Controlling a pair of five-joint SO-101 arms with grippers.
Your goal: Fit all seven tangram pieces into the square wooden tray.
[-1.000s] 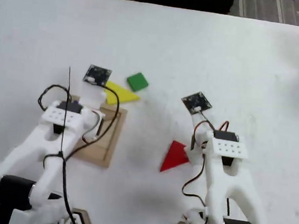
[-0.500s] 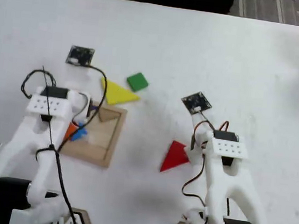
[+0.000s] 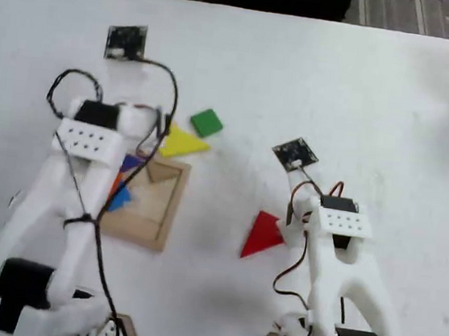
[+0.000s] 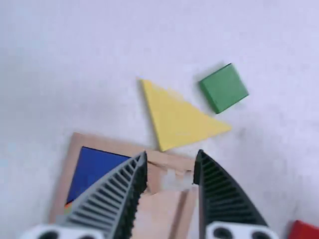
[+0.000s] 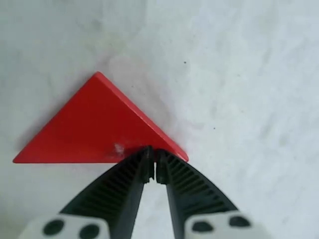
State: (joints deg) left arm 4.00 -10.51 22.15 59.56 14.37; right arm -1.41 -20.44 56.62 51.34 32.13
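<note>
Left pincer (image 4: 170, 157) is hovering open and empty over the tray (image 4: 99, 143) rim nearest the yellow triangle (image 4: 177, 117). Green square (image 4: 223, 87) is lying just beside that triangle. Blue piece (image 4: 94, 167) is sitting inside the tray. Right pincer (image 5: 153, 152) is sitting closed, gripping nothing, tips at the red triangle (image 5: 94, 127) edge on the table (image 3: 339, 84).

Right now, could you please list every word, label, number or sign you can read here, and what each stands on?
There are none: the yellow triangular piece, green square piece, red triangular piece, blue piece, square wooden tray and white table all bear no readable text. Any print on the black circuit boards is too small to tell.
</note>
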